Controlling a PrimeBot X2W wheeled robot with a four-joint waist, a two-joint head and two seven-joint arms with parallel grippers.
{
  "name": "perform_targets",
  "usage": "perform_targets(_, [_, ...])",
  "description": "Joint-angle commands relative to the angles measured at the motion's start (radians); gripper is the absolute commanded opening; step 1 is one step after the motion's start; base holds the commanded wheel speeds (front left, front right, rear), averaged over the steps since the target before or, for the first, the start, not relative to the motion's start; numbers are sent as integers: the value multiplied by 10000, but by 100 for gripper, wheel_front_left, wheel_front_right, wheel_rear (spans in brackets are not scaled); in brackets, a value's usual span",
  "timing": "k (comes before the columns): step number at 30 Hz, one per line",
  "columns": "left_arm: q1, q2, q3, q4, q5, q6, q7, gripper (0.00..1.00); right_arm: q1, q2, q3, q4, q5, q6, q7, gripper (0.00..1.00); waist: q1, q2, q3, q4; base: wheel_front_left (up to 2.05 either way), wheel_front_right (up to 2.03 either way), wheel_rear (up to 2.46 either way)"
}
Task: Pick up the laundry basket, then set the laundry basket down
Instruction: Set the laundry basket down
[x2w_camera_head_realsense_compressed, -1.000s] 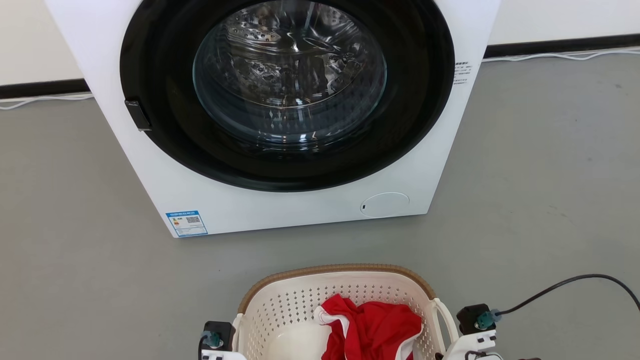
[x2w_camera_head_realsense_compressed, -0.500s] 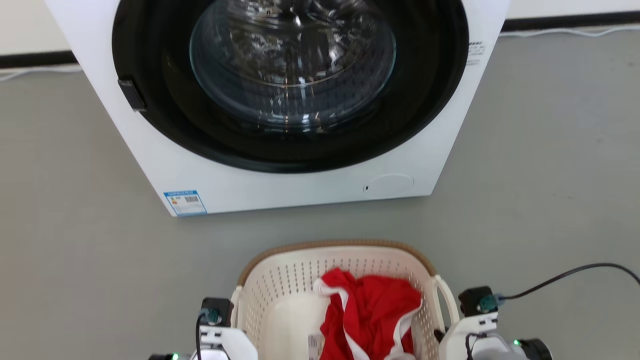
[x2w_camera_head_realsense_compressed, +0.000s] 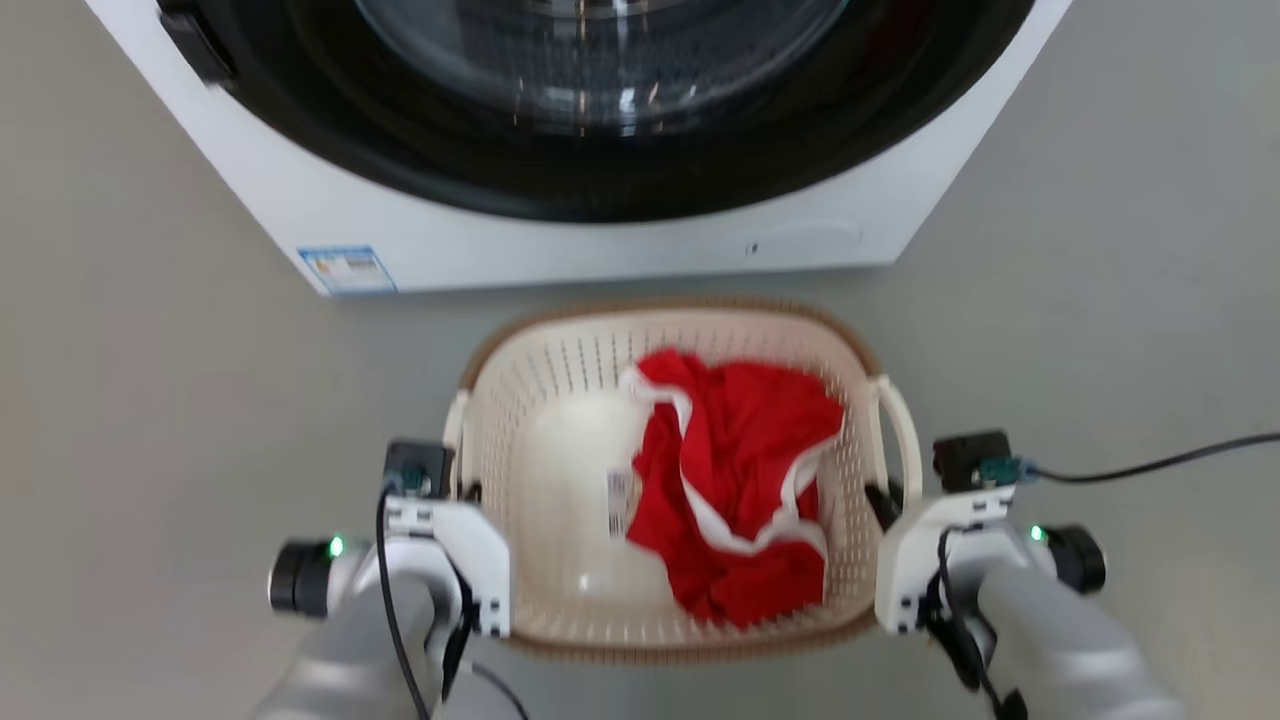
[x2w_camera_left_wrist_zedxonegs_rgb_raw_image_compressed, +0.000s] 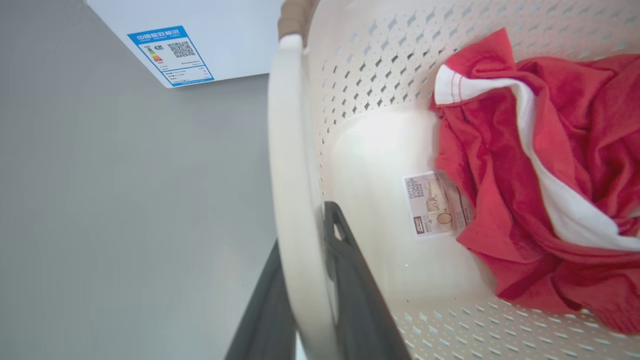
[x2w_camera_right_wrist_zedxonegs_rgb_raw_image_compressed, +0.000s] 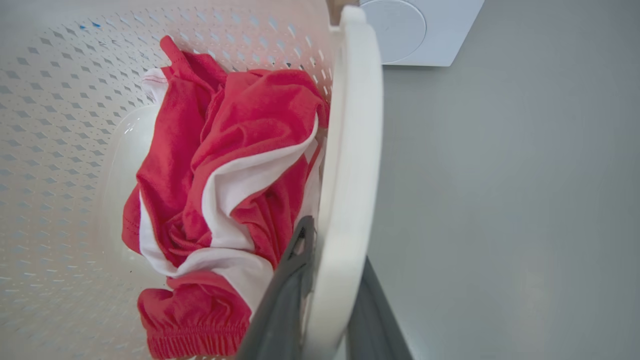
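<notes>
The small cream-white perforated plastic laundry basket (x2w_camera_head_realsense_compressed: 545, 400), brown-rimmed, shows mid-frame in the head view, just below the white front-loading washing machine (x2w_camera_head_realsense_compressed: 560, 240); a crumpled red-and-white garment (x2w_camera_head_realsense_compressed: 740, 470) lies in its right half (a paper label (x2w_camera_left_wrist_zedxonegs_rgb_raw_image_compressed: 435, 205) beside it); the left gripper (x2w_camera_left_wrist_zedxonegs_rgb_raw_image_compressed: 305, 240) has its fingers closed on the left white loop handle (x2w_camera_left_wrist_zedxonegs_rgb_raw_image_compressed: 287, 125); the right gripper (x2w_camera_right_wrist_zedxonegs_rgb_raw_image_compressed: 335, 250) likewise grips the right handle (x2w_camera_right_wrist_zedxonegs_rgb_raw_image_compressed: 352, 125); whether the basket touches the grey floor (x2w_camera_head_realsense_compressed: 150, 400) is unclear.

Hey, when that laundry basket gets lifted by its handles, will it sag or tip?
Probably light: the laundry basket is perforated plastic holding a red garment. Its loop handles may flex slightly. With left claw and right claw on opposite handles, tipping seems unlikely.
</notes>
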Motion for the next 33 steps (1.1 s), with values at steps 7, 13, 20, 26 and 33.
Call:
perform_targets(7, [-1504, 116, 393, -349, 480, 197, -226, 0, -1035, 279, 99, -74, -365, 165, -874, 0, 0, 0, 2086, 159, 0, 0, 0])
perform_targets(13, [-2110, 515, 1052, -1341, 1188, 615, -232, 0, -1696, 279, 39, 90, -692, 165, -1353, 0, 0, 0, 3196, 180, 0, 0, 0])
perform_targets(20, [-2348, 725, 1834, -1986, 1987, 796, -234, 0, -2419, 279, -291, 307, -1168, 165, -1704, 0, 0, 0, 4223, 212, 0, 0, 0])
perform_targets(26, [-2528, 700, 2405, -2154, 2550, 774, -234, 0, -2847, 279, -762, 558, -1683, 165, -1796, 0, 0, 0, 4693, 308, 0, 0, 0])
perform_targets(33, [-2659, 656, 3039, -2206, 3231, 699, -234, 0, -2988, 279, -1389, 487, -2234, 165, -1814, 0, 0, 0, 4981, 340, 0, 0, 0])
